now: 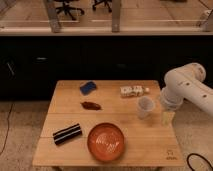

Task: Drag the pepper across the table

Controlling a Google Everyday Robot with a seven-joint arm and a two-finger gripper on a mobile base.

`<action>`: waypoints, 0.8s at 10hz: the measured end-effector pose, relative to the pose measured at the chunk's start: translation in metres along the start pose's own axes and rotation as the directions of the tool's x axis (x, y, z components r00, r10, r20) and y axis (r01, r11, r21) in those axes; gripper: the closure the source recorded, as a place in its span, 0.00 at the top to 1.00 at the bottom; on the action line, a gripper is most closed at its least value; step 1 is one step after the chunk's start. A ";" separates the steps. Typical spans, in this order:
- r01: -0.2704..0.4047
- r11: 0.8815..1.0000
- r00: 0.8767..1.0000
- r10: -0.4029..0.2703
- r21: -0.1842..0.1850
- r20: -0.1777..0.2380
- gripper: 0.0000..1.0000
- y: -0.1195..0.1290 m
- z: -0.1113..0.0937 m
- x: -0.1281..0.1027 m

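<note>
None of the drag looks done: the pepper (pixel 91 105) lies on the table (pixel 150 144), well apart from your gripper (pixel 167 118), which hangs at the table's edge beside a pale cup (pixel 145 106); whether it is open or holds anything, you cannot tell
</note>
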 end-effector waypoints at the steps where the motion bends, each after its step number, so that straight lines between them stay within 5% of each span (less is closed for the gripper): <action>1: 0.000 1.000 1.000 0.000 0.000 0.000 0.80 0.000 0.000 0.000; 4: 0.018 1.000 1.000 -0.018 -0.005 -0.005 0.80 -0.003 0.000 -0.007; 8: 0.088 0.996 0.996 -0.088 -0.021 -0.015 0.80 -0.014 0.000 -0.060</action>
